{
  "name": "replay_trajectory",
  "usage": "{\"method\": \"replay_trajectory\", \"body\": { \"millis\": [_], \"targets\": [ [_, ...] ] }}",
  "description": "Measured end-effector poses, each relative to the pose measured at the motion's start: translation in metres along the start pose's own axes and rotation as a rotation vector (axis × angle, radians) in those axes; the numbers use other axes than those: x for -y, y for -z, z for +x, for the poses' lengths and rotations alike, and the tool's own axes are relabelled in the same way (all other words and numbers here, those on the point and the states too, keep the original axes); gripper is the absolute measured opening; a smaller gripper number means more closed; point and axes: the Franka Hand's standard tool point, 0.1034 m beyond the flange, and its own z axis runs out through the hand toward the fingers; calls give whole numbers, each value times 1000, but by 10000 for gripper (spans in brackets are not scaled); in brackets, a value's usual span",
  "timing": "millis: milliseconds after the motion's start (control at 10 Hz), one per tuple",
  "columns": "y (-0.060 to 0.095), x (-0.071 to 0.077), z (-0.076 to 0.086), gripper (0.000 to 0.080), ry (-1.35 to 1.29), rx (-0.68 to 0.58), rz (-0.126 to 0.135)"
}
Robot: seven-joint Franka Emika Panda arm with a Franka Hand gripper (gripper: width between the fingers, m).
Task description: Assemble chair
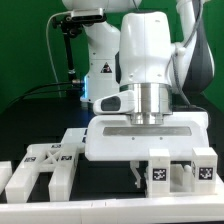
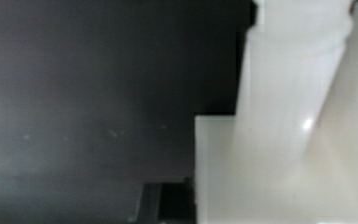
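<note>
On the exterior view's left, a flat white cross-braced plastic panel (image 1: 45, 165) lies loose on the black table (image 1: 40, 118). Toward the right, chunky white tagged plastic blocks (image 1: 160, 172) stand apart from it, so I judge assembly barely begun, with nearly all the joining left. The arm stands upright mid-scene, wrist straight down, its tool (image 1: 139, 178) low beside those blocks; whether it is spread or pinching, I cannot tell.

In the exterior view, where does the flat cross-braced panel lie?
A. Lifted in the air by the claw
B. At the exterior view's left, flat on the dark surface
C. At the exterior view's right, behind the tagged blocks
B: the cross-braced panel lies flat at the exterior view's left, while the tagged blocks stand toward the right.
</note>
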Motion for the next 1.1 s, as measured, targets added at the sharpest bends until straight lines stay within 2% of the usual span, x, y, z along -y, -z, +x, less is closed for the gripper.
{"method": "replay_trajectory", "body": {
  "millis": [100, 200, 300, 400, 500, 700, 900, 1000, 1100],
  "targets": [
    [7, -20, -7, 37, 24, 10, -12],
    [13, -32, -19, 37, -3, 69, -7],
    [22, -49, -22, 36, 8, 84, -15],
    [32, -67, -25, 36, 18, 121, -12],
    [49, -75, -31, 36, -17, 271, 43],
    [65, -66, -21, 36, -14, 480, 110],
    [62, -62, -26, 36, -14, 618, 130],
    [66, -64, -30, 36, 3, 707, 136],
    [76, -78, -32, 36, 35, 852, 124]
  ]
}}
